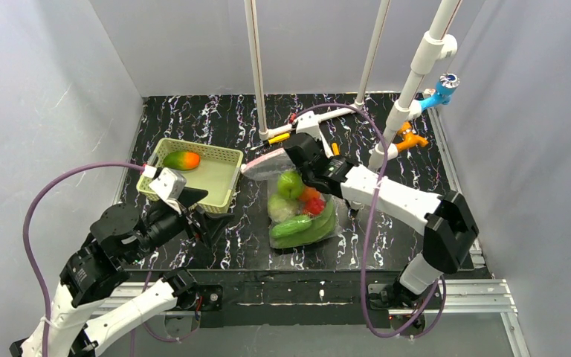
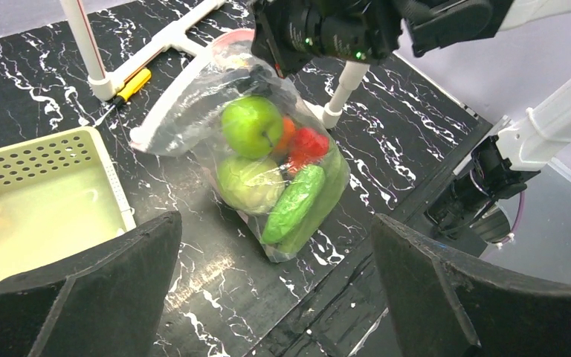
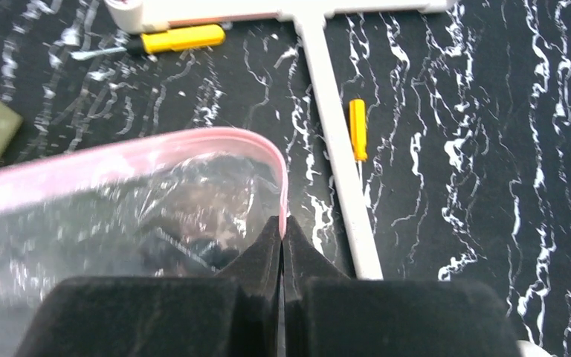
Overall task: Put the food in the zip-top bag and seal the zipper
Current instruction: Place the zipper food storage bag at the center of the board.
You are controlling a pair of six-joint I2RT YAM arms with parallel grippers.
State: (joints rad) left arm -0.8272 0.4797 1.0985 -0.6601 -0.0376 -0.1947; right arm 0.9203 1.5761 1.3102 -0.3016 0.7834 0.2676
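the zip-top bag [image 1: 302, 212] lies on the black marbled table [image 1: 230, 238], in the middle, a bit toward the right arm. inside it is the food: a green apple [image 2: 251, 126] at the top, a pale green leafy piece [image 2: 249, 184] under it, a red tomato [image 2: 308, 143] with an orange piece [image 2: 286, 134] just beside it, and a cucumber [image 2: 294, 202] along the lower edge. the mouth end of the bag points away from the arm bases, and the pink zipper [image 3: 156, 152] runs across it in a curve. if the strip is pressed closed, i cannot tell.

the right gripper [image 3: 282, 223] is clenched on the zipper at its right end, the two fingers tight together on the pink edge.

the left gripper [image 2: 275, 219] is released, its jaws wide apart, holding nothing, over the near left part of the table.

left of the bag is a pale green basket [image 1: 223, 154], apart from it. in the basket lies one fruit [image 1: 181, 160], orange and green.

beyond the bag a yellow screwdriver [image 3: 182, 37] lies beside a white pipe frame [image 3: 338, 149].
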